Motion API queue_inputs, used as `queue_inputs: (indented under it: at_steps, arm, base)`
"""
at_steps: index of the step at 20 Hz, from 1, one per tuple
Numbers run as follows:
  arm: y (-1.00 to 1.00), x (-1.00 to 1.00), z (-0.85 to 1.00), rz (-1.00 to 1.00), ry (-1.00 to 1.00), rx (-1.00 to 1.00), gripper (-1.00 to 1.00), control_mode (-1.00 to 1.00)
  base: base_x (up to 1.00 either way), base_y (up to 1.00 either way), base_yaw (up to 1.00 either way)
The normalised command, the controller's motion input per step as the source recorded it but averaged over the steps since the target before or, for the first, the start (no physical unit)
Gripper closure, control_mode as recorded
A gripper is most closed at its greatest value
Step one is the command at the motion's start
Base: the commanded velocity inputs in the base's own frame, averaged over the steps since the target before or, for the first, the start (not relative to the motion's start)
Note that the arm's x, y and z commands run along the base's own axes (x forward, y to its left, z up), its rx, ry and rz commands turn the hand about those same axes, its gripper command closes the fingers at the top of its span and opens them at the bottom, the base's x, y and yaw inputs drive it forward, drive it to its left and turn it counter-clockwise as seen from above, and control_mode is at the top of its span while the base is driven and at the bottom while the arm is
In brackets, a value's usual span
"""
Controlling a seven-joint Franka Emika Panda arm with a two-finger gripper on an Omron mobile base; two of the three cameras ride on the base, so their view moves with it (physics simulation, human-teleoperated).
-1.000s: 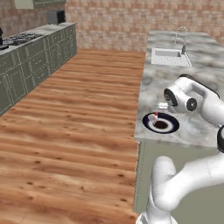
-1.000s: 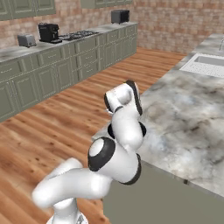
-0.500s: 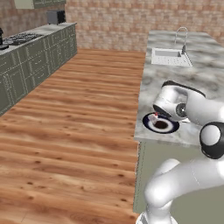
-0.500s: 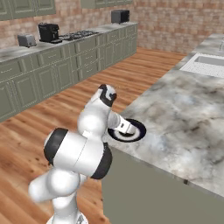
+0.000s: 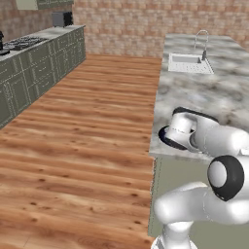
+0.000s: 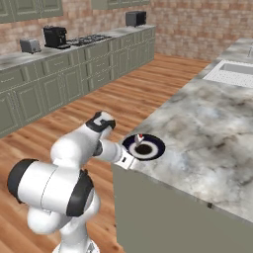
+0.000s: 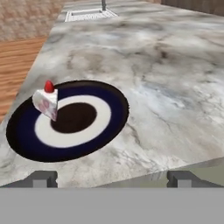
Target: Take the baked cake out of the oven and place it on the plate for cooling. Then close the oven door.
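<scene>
1. Since the earlier frames the arm has swung down and back from over the table, so its hand now sits lower, near the table's front edge, and the plate is less covered by it in the right base view.
2. In the hand view the tool (image 7: 107, 178) hangs just off that edge with its two tips spread wide and nothing between them.
3. The cake (image 7: 46, 102), a small white slice with a red top, rests on the plate (image 7: 105, 113), on the white ring left of the dark centre; it also shows as a pale speck on the plate in the right base view (image 6: 140, 139).
4. The plate (image 6: 157, 148) lies flat on the marble table (image 6: 207, 133), close to its front corner, with the sink (image 5: 189, 63) well apart at the far end.
5. Judged from this, the cake half of the task looks done; closing the oven door is what remains.
</scene>
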Motion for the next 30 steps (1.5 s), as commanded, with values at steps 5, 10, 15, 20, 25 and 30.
queue_inputs:
  at_steps: [5, 10, 15, 20, 25, 30]
  arm:
    - [-0.31, -0.44, 0.04, 0.03, 0.02, 0.0, -1.0, -1.0]
    - [-0.34, -0.22, 0.12, 0.06, 0.03, 0.0, -1.0, -1.0]
    - [-0.4, -0.11, 0.03, 0.05, 0.02, 0.0, -1.0, -1.0]
    - [-0.36, -0.1, 0.0, 0.01, 0.02, 0.0, -1.0, -1.0]
    - [-0.25, -0.1, 0.0, -0.02, 0.03, 0.01, -1.0, 1.0]
    - [0.0, 0.0, 0.0, 0.0, 0.0, 0.0, -1.0, 1.0]
  base:
    - [0.0, 0.0, 0.0]
    - [0.0, 0.0, 0.0]
    - [0.0, 0.0, 0.0]
    - [0.0, 0.0, 0.0]
    - [-0.34, -0.57, -0.13]
    - [-0.35, -0.92, -0.58]
